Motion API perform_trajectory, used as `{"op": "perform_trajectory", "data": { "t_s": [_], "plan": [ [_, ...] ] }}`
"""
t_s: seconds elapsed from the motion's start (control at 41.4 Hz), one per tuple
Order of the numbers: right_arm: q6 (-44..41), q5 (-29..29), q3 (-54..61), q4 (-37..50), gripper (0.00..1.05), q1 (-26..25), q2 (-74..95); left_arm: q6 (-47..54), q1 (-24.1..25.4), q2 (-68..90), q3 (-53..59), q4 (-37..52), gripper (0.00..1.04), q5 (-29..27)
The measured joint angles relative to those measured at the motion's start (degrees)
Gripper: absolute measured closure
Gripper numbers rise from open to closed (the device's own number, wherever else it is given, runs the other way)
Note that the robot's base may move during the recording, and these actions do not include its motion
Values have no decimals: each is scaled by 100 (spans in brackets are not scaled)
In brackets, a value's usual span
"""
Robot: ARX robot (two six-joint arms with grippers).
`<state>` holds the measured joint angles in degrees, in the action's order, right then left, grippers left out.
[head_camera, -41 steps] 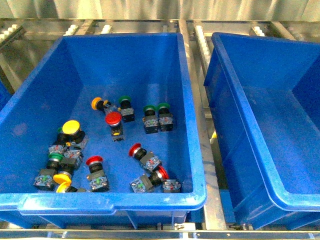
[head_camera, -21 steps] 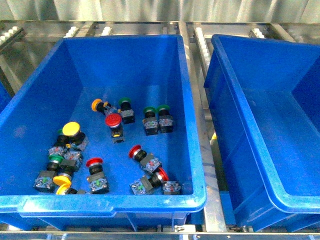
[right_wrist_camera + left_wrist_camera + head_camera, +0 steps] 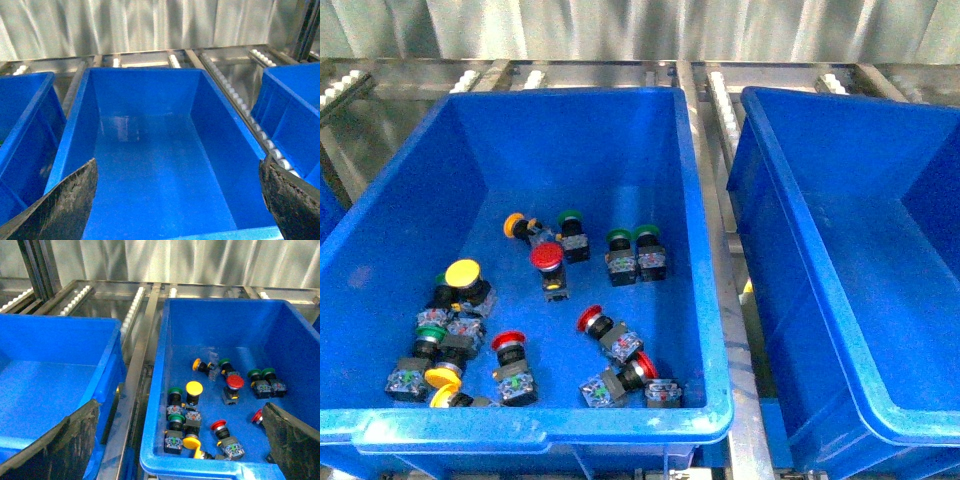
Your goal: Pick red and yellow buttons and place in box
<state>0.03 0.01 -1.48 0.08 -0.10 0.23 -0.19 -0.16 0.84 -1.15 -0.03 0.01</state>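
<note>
now | red buttons (image 3: 547, 256): 4 | yellow buttons (image 3: 463, 272): 4 | green buttons (image 3: 618, 237): 5

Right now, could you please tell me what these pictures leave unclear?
Front view: neither tool shows; the box is cut off at the right edge; the lowest yellow button is partly behind the source bin's near rim.
Left wrist view: a red button is half hidden by a finger of the left tool.

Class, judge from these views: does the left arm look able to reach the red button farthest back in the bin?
Probably yes. The left gripper is open and back from the bin, which has no lid. Nothing lies over the red button, though other buttons sit close by.
</note>
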Motion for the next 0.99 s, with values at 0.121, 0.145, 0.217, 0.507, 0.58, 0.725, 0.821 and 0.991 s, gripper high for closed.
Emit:
{"op": "perform_trajectory", "data": {
  "t_s": [0.121, 0.145, 0.217, 0.507, 0.58, 0.725, 0.821, 0.991],
  "plan": [
    [0, 0, 0, 0, 7, 0, 0, 0, 0, 0, 0, 0, 8, 0],
    [0, 0, 0, 0, 7, 0, 0, 0, 0, 0, 2, 0, 8, 0],
    [0, 0, 0, 0, 7, 0, 0, 83, 74, 190, -107, -326, 8, 260],
    [0, 2, 0, 0, 7, 0, 0, 835, -101, 4723, -2013, -87, 8, 966],
    [0, 2, 0, 0, 7, 0, 0, 1196, -195, 5831, -2472, 669, 8, 1056],
    [0, 0, 0, 0, 7, 0, 0, 2037, -597, 7882, -3574, 1539, 8, 1038],
    [-2, 0, 0, 0, 7, 0, 0, 2455, -813, 9243, -4415, 1926, 8, 848],
    [0, 0, 0, 0, 7, 0, 0, 2647, -918, 10723, -5453, 1849, 8, 726]
  ]
}}
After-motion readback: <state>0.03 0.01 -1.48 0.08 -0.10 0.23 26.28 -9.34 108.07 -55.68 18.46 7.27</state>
